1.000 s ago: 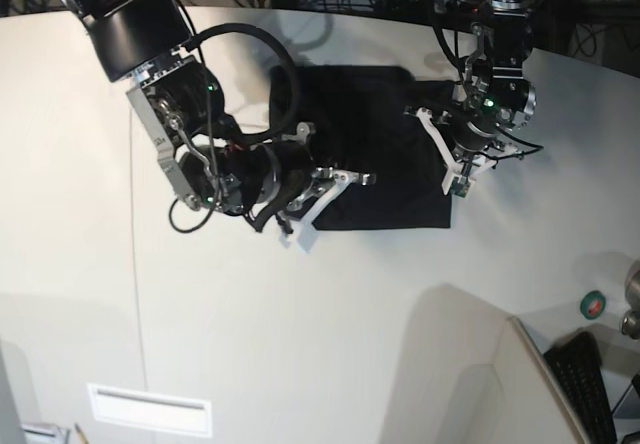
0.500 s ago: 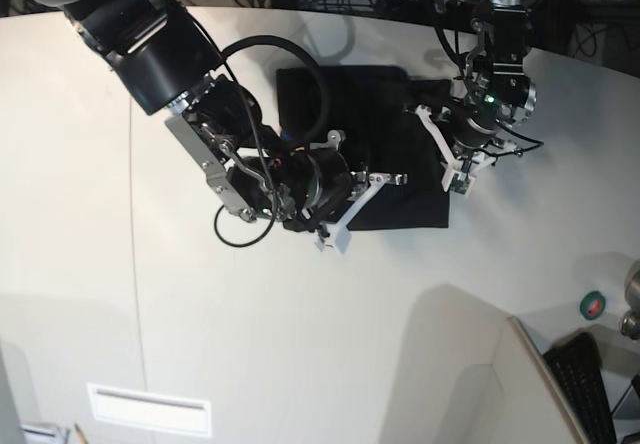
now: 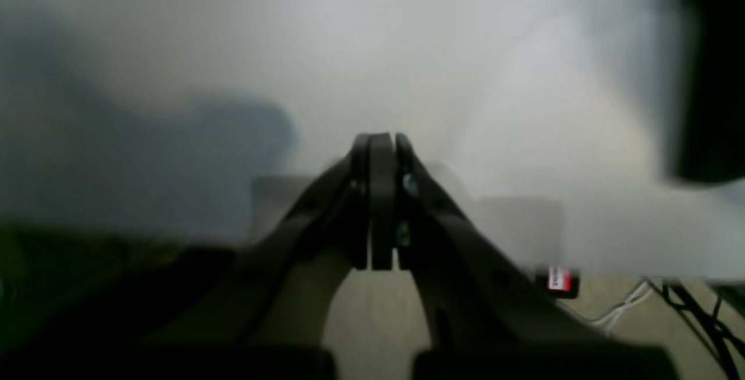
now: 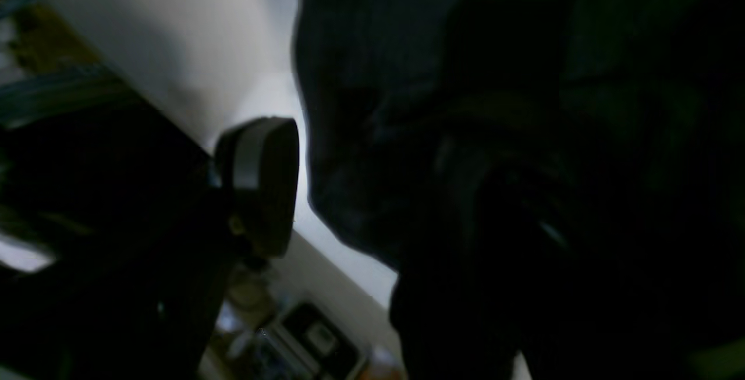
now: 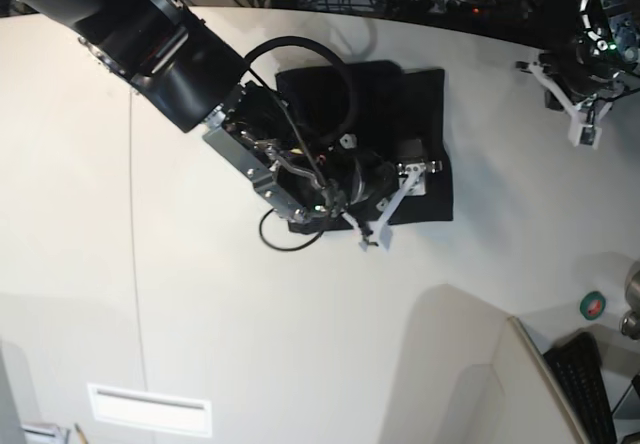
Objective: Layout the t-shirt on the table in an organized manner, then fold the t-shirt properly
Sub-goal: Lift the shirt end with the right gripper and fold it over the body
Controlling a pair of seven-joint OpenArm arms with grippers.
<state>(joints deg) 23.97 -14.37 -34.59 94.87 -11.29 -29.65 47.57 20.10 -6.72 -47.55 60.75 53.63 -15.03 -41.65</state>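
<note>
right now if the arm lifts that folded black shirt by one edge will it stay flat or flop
Probably flop: the plain black fabric t-shirt lies in soft layers with rumpled edges, so a lifted edge would likely sag and the fold open. It looks light. On the smooth off-white table it may slide rather than stay put when pushed.

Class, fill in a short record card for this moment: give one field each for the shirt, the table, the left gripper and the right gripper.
shirt: the t-shirt, black, lies folded into a compact rectangle
table: the table, off-white, carries the shirt
left gripper: the left gripper, shut, empty, off beyond the shirt's edge
right gripper: the right gripper, jaws spread, over the shirt's near edge
</note>
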